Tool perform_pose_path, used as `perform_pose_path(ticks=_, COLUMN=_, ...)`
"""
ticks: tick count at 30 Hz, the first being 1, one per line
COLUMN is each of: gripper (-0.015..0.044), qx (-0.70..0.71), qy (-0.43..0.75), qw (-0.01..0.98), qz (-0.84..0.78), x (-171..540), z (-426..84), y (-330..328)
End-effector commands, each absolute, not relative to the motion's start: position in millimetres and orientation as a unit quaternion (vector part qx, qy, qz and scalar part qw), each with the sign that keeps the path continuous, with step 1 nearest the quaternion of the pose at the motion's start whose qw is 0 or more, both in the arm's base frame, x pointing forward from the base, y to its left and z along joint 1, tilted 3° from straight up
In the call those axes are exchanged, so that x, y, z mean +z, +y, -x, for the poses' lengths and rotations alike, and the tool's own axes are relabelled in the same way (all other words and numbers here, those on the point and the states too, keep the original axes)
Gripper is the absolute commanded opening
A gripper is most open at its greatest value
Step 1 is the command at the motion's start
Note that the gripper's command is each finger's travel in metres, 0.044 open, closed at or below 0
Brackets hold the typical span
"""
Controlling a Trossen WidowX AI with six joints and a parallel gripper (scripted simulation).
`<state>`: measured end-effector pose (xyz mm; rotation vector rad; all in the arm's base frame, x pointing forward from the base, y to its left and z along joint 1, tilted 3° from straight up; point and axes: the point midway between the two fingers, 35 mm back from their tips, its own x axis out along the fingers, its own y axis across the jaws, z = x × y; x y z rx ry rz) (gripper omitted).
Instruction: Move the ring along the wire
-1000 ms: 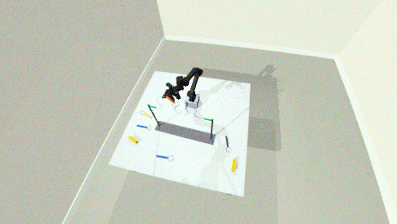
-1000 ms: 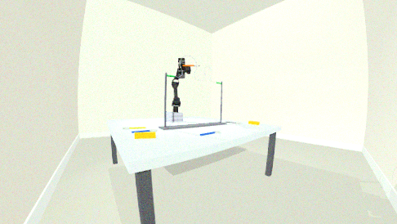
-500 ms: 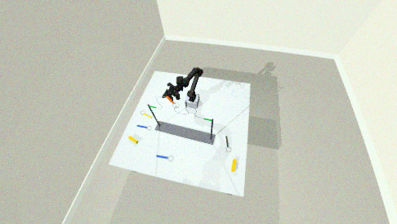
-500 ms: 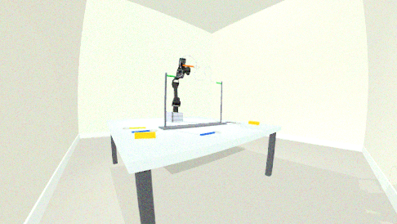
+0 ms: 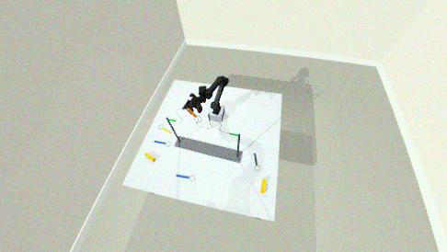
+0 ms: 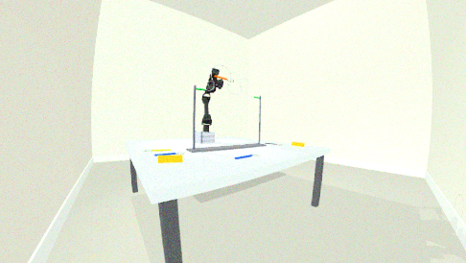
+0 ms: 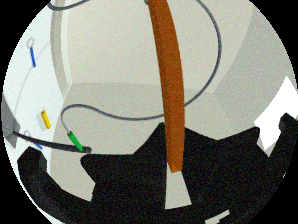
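Observation:
My gripper (image 5: pixel 188 108) (image 6: pixel 217 77) (image 7: pixel 166 125) is shut on the orange handle (image 5: pixel 192 113) (image 6: pixel 222 78) (image 7: pixel 171 85), high above the table. The small ring (image 5: pixel 198 119) (image 6: pixel 232 81) is at the handle's far end, by the middle part of the wire; whether the wire runs through it is too small to tell. The left green part (image 5: pixel 171 120) (image 6: pixel 200 89) joins the left post (image 5: pixel 173 130) (image 6: pixel 194 117); the right green part (image 5: pixel 234 134) (image 6: pixel 257 98) joins the right post (image 5: pixel 238 147) (image 6: pixel 260 120). One green part (image 7: pixel 75 141) shows in the wrist view. The thin grey wire (image 7: pixel 219 45) curves behind the handle there.
The posts stand on a dark base (image 5: pixel 207 149) (image 6: pixel 227 147). On the white table (image 5: pixel 221 184) (image 6: pixel 192 178) lie blue-handled rings (image 5: pixel 183 177), a yellow-handled ring (image 5: pixel 166 130), a black-handled ring (image 5: pixel 256 160) and yellow blocks (image 5: pixel 150 157) (image 6: pixel 170 158).

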<state>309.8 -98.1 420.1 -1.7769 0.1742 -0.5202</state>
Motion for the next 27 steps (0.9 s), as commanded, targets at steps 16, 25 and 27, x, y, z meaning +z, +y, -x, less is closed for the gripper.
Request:
perform_pose_path(ticks=16, gripper=-0.015, qx=-0.23, qy=0.059, qw=0.54, qz=0.807, x=418.9, z=-310.9, y=-97.2)
perform_pose_path(ticks=25, gripper=-0.015, qx=-0.234, qy=0.053, qw=0.521, qz=0.819, x=418.1, z=-311.0, y=-97.8)
perform_pose_path(ticks=27, gripper=-0.015, qx=-0.234, qy=0.052, qw=0.517, qz=0.821, x=417.7, z=-311.0, y=-98.1)
